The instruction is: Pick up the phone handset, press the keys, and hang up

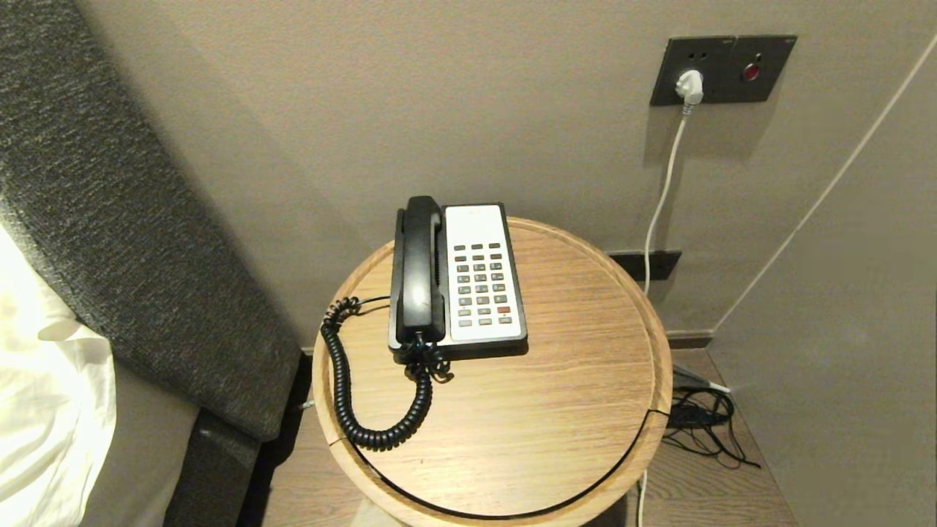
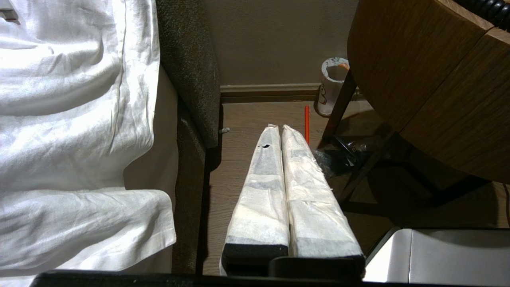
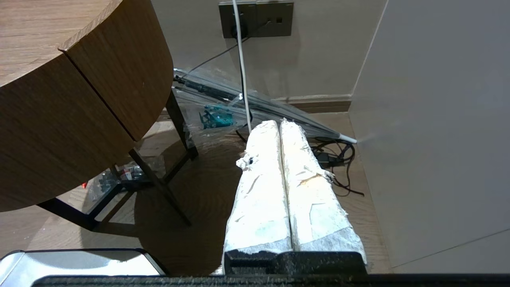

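The black phone handset (image 1: 420, 272) lies in its cradle on the left side of the black-and-white phone base (image 1: 483, 274), whose grey keys (image 1: 481, 284) face up. Its black coiled cord (image 1: 351, 395) loops over the round wooden table (image 1: 556, 410). Neither arm shows in the head view. My left gripper (image 2: 281, 128) hangs low beside the table, near the bed, shut and empty, its fingers wrapped in white. My right gripper (image 3: 279, 122) hangs low on the table's other side, also shut and empty.
A bed with white sheets (image 2: 71, 119) and a dark padded headboard (image 1: 124, 219) stands on the left. A wall socket with a white plug (image 1: 689, 86) and cable is behind the table. A paper cup (image 2: 332, 83) and tangled cables (image 3: 338, 159) lie on the floor.
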